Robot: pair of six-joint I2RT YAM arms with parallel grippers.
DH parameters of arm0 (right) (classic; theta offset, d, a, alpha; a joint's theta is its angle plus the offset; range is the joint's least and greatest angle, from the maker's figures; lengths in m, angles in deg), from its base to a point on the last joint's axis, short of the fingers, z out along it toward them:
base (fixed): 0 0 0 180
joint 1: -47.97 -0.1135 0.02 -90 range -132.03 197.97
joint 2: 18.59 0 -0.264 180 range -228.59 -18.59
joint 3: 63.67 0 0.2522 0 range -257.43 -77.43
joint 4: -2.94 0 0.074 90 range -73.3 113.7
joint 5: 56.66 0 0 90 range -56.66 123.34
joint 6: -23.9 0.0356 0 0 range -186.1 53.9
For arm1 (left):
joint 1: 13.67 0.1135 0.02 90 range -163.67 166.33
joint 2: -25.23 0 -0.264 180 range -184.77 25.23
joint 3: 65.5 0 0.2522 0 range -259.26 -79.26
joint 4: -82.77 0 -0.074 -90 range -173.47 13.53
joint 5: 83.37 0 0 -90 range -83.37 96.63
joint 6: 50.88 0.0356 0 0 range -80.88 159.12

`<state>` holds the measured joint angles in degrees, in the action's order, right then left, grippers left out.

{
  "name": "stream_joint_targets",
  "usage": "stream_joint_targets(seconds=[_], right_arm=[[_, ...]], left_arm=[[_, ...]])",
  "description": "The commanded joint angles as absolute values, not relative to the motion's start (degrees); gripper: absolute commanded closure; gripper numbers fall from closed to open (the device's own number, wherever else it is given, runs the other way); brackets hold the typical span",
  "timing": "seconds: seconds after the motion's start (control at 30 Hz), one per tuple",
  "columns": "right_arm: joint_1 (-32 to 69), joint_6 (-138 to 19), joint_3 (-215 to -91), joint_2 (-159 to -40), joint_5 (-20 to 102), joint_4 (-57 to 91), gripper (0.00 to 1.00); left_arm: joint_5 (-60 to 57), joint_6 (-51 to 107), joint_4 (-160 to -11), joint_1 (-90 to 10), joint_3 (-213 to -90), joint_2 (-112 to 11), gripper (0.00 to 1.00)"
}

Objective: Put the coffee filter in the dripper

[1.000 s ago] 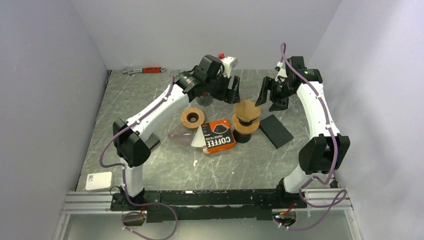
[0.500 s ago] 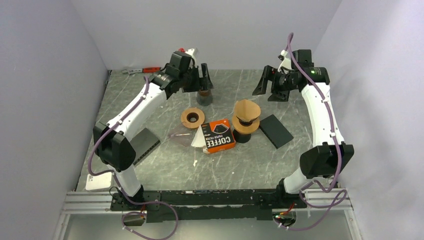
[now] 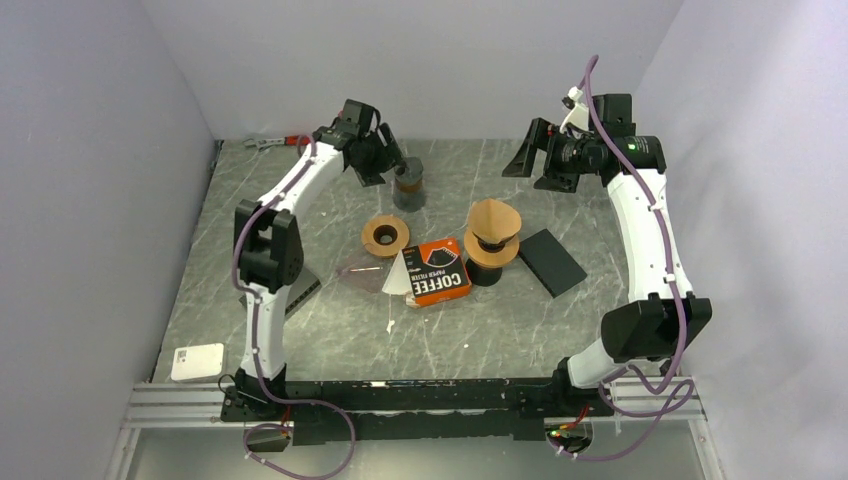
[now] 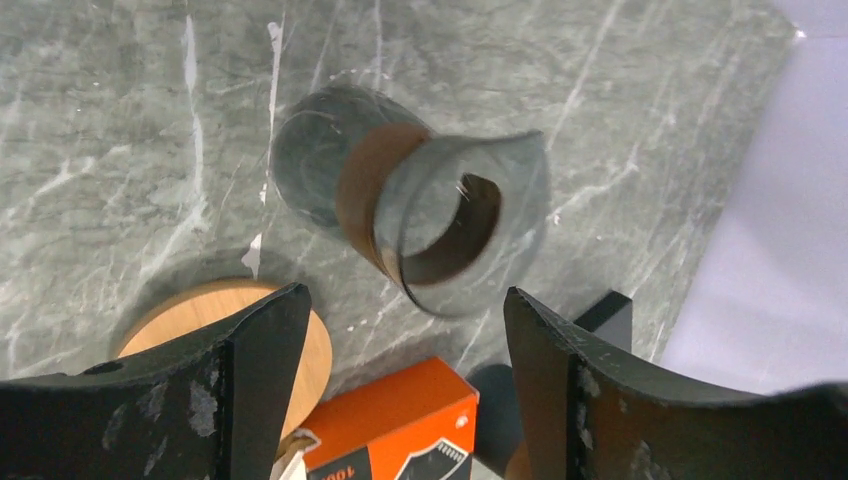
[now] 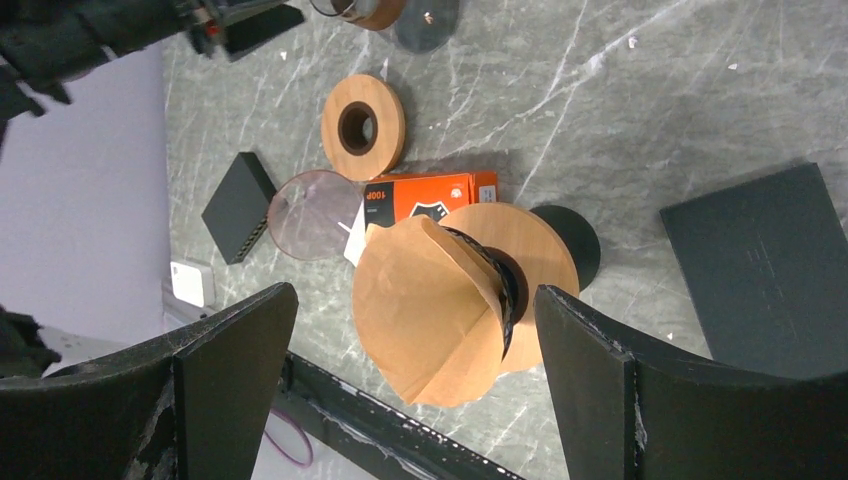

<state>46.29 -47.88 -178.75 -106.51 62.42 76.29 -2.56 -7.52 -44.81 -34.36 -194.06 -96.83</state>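
Observation:
The brown paper coffee filter (image 3: 493, 216) sits as an open cone in the black dripper (image 3: 490, 243), which stands on its wooden collar mid-table. In the right wrist view the filter (image 5: 430, 305) leans out of the dripper's black rim (image 5: 503, 287). My right gripper (image 3: 536, 167) hangs open behind and to the right of the dripper, holding nothing; its fingers frame the filter from a distance (image 5: 415, 292). My left gripper (image 3: 390, 160) is open over a glass carafe (image 4: 400, 215) at the back, well apart from the dripper.
An orange filter box (image 3: 438, 272) lies left of the dripper, with a wooden ring (image 3: 385, 235) and a clear pinkish lid (image 3: 360, 272) beside it. A black slab (image 3: 552, 262) lies to the right. A wrench (image 3: 275, 142) lies at the rear left, a white device (image 3: 197, 362) at the front left.
Both grippers have drawn back from the dripper: the left swung to the rear left over the carafe, the right rose toward the back and opened wider. The filter stayed in the dripper.

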Motion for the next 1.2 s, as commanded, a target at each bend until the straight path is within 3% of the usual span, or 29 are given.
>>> stream_joint_targets(seconds=[0.0,0.4,0.67,1.17], right_arm=[[46.5,-47.5,-182.0,-107.0,62.5,75.1,0.06],[46.5,-48.5,-183.8,-109.0,61.2,76.9,0.06],[46.5,-48.3,-184.1,-109.8,61.1,76.7,0.06],[46.6,-48.8,-183.6,-109.8,61.0,77.1,0.06]], left_arm=[[-5.3,-11.6,-43.5,-34.3,-199.7,-101.3,0.25],[-6.0,-7.7,-41.0,-34.5,-199.9,-103.1,0.47],[-10.1,-4.9,-39.7,-34.8,-196.5,-100.5,0.8],[-11.0,-0.2,-30.9,-38.8,-195.7,-96.6,0.83]])
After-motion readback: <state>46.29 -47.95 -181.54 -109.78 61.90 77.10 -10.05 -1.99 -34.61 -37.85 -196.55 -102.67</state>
